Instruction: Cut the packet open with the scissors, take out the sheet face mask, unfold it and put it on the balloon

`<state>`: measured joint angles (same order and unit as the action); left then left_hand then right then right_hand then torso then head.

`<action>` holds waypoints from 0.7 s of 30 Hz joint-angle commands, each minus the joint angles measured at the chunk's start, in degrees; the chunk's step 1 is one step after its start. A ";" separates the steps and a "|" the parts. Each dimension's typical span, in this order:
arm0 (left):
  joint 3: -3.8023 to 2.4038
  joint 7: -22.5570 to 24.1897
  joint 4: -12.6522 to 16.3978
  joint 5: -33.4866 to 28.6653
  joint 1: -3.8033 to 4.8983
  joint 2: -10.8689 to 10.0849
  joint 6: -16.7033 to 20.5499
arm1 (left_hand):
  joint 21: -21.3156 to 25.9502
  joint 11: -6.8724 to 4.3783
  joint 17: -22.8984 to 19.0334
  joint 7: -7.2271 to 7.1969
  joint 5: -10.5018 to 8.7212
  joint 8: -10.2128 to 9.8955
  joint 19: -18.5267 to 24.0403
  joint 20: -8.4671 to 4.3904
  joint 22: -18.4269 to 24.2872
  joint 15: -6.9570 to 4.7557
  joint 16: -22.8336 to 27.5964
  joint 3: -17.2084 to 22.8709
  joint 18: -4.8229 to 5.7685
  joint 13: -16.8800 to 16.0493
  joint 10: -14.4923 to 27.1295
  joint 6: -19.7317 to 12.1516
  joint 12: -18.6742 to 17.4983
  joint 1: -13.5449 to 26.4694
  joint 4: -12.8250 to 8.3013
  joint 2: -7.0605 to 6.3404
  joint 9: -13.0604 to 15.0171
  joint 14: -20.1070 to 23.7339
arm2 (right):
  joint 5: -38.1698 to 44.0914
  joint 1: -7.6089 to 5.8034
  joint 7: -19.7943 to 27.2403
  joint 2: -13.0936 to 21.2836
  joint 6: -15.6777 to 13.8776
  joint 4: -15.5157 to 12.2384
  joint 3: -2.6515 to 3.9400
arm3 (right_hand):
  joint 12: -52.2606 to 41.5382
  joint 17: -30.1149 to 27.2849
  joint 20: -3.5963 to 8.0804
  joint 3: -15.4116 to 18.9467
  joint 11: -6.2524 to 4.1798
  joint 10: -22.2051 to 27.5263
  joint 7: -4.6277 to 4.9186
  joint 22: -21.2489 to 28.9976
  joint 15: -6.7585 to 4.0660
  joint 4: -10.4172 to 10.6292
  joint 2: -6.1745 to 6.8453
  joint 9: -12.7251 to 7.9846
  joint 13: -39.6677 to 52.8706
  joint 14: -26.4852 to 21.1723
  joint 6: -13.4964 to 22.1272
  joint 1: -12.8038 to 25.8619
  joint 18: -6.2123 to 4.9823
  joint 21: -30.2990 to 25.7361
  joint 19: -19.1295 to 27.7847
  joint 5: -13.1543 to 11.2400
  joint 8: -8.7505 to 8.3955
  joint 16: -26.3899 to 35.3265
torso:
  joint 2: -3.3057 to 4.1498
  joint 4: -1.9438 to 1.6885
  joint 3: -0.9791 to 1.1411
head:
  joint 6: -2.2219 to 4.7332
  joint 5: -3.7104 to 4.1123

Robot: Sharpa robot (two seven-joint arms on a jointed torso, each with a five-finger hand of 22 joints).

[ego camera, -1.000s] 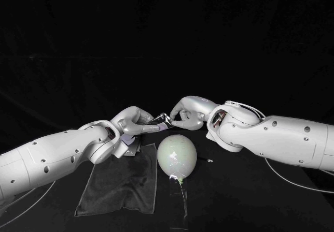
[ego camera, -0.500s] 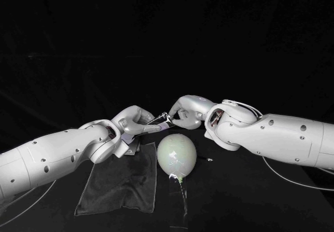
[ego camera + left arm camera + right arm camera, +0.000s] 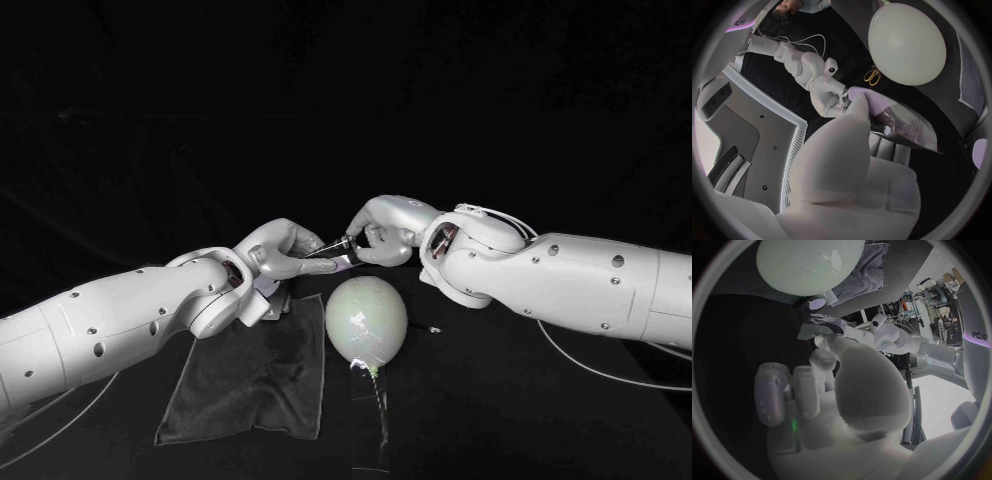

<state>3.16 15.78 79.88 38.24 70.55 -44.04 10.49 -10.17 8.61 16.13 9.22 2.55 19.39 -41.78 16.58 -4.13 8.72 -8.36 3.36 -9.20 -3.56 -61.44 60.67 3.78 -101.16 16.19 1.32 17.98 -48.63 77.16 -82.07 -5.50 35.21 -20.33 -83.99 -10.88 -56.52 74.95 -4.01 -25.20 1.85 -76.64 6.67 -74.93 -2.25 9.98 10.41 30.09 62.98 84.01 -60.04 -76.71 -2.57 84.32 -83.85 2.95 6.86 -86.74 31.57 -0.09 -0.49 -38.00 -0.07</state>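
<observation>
**Dark cloth on a black table**

A dark grey cloth [image 3: 248, 385] lies flat on the black table [image 3: 548, 430]. Its long side runs away from the robot and its surface is faintly rumpled. Just beside the cloth's right edge a narrow clear strip [image 3: 375, 425] glints on the tabletop, reaching toward the near edge. What the strip is cannot be told.

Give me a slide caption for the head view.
The left hand and right hand grip a small shiny packet near the pale oval balloon, beside a dark cloth.

The black table [image 3: 498, 435] carries a dark cloth [image 3: 245, 385], the balloon [image 3: 366, 318] — and scissors [image 3: 428, 329].
</observation>
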 commanded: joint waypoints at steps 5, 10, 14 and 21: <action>-0.16 1.45 0.22 0.03 0.17 0.43 -0.67 | 0.21 0.13 -0.05 -0.18 0.20 0.19 0.07 0.09 0.05 -0.04 0.21 0.20 -0.62 0.06 -0.42 0.32 -0.27 -0.64 -0.03 0.01 0.01 -0.40 | -0.89 0.04 1.39 -0.19 2.51 0.16 -0.04 | -0.12 9.35 -0.26 1.56 -0.03 -0.18 -0.02 -10.34 0.27 1.11 0.18 0.16 0.19 4.58 0.47 1.75 0.83 0.00 -1.80 -0.19 0.00 -0.21 | -0.03 0.02 -0.01 | -0.13 0.02; -0.17 1.52 -0.14 0.03 0.17 0.50 -0.51 | 0.21 0.13 -0.05 -0.18 0.20 0.19 0.07 0.09 0.05 -0.04 0.21 0.20 -0.62 0.06 -0.42 0.32 -0.27 -0.64 -0.03 0.01 0.01 -0.40 | -1.40 0.04 1.78 0.72 3.10 -1.19 -0.05 | -0.06 9.43 -0.22 3.02 -0.09 -0.20 -0.14 -10.27 0.22 2.61 0.02 0.30 0.27 4.60 0.36 2.87 0.79 -0.15 -1.70 -0.20 0.10 -0.25 | -0.01 0.01 0.01 | -0.12 0.08; -0.17 1.51 -0.37 0.03 0.17 0.49 -0.51 | 0.21 0.13 -0.05 -0.18 0.20 0.19 0.07 0.09 0.05 -0.04 0.21 0.20 -0.62 0.06 -0.42 0.32 -0.27 -0.64 -0.03 0.01 0.01 -0.40 | -1.81 0.04 1.91 1.66 3.00 -2.14 -0.05 | -0.10 9.42 -0.21 3.26 -0.11 -0.22 -0.16 -10.25 0.20 2.81 -0.01 0.33 0.33 4.59 0.35 2.91 0.78 -0.18 -1.68 -0.20 0.12 -0.24 | -0.03 0.05 -0.01 | -0.10 0.14; -0.18 1.48 -0.72 0.03 0.17 0.46 -0.55 | 0.27 0.10 -0.08 -0.14 0.20 0.25 0.10 0.08 0.07 -0.04 0.24 0.32 -0.59 0.05 -0.49 0.26 -0.25 -0.71 -0.02 0.05 0.05 -0.45 | -2.22 0.04 2.02 3.06 2.78 -3.38 -0.06 | 0.00 9.50 -0.16 4.44 -0.13 -0.18 -0.17 -10.28 0.16 3.55 0.29 0.40 0.37 4.61 0.53 3.01 0.78 -0.19 -1.68 -0.20 0.07 -0.27 | -0.01 0.07 0.01 | -0.16 0.15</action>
<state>3.10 16.23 79.15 38.27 70.58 -43.68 10.45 -10.15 8.61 16.13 9.23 2.43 19.39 -41.78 16.58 -4.13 8.72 -8.36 3.35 -9.18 -3.57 -61.44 60.65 3.78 -101.19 16.19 1.34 17.89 -48.63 75.28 -82.05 -4.29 38.24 -18.42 -87.13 -10.95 -56.52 74.91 -4.02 -21.01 1.85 -76.64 6.65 -74.92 -2.25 13.52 10.40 30.42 63.31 84.01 -59.65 -74.18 -2.57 84.31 -83.67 2.96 6.85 -86.80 31.55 -0.02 -0.48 -38.13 0.09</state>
